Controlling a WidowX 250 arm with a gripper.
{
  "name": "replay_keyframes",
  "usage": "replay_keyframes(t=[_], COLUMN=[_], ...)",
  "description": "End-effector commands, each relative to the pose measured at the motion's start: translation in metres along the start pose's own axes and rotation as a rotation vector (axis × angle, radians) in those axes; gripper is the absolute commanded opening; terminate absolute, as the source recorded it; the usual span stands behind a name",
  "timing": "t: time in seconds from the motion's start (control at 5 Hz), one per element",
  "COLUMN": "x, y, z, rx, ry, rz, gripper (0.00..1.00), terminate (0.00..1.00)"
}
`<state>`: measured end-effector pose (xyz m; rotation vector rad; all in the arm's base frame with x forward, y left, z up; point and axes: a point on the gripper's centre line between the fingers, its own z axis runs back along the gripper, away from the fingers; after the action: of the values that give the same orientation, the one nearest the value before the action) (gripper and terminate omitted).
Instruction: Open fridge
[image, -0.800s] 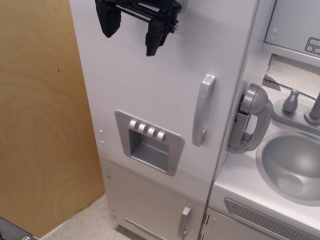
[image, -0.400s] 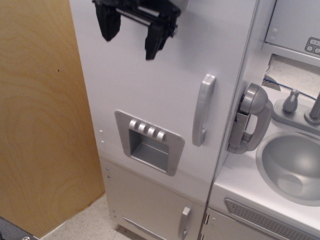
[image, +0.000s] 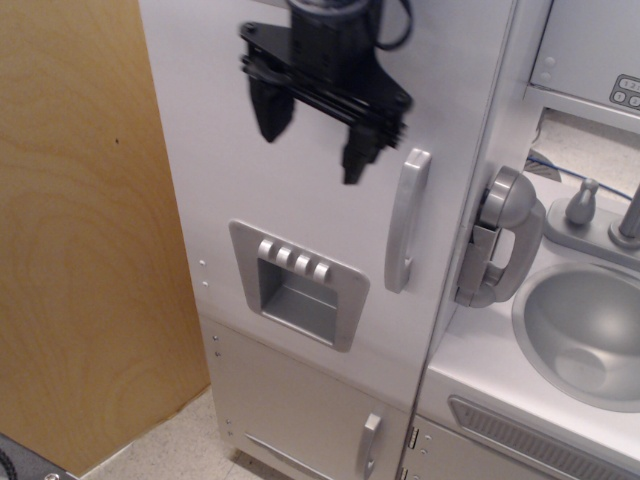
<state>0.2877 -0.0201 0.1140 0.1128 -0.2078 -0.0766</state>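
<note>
Tall white fridge (image: 300, 200), door closed

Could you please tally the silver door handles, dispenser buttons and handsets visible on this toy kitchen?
Door handles: 2, the fridge's curved handle and the lower door's short handle
Dispenser buttons: 4
Handset: 1
Total: 7

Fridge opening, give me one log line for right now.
gripper: open, empty | fridge: door closed | handle: not grasped, gripper up-left of it
</note>
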Motion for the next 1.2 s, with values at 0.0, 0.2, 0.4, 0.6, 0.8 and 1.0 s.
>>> replay_keyframes(t=[0.0, 0.2, 0.4, 0.6, 0.8, 1.0], x=[0.01, 0.011, 0.011, 0.02, 0.029, 0.031], y=[-0.023, -0.03, -0.039, -0.041, -0.034, -0.032], z=[-0.01, -0.017, -0.022, -0.03, -0.038, -0.041], rx=[0.01, 0.045, 0.032, 0.046, 0.041, -0.003], ry=[-0.05, -0.091, -0.082, -0.091, -0.101, -0.099], rz=[0.014, 0.034, 0.032, 0.051, 0.031, 0.023], gripper=[1.0, 1.0, 1.0, 1.0, 1.0, 1.0], terminate=[0.0, 0.0, 0.0, 0.0, 0.0, 0.0])
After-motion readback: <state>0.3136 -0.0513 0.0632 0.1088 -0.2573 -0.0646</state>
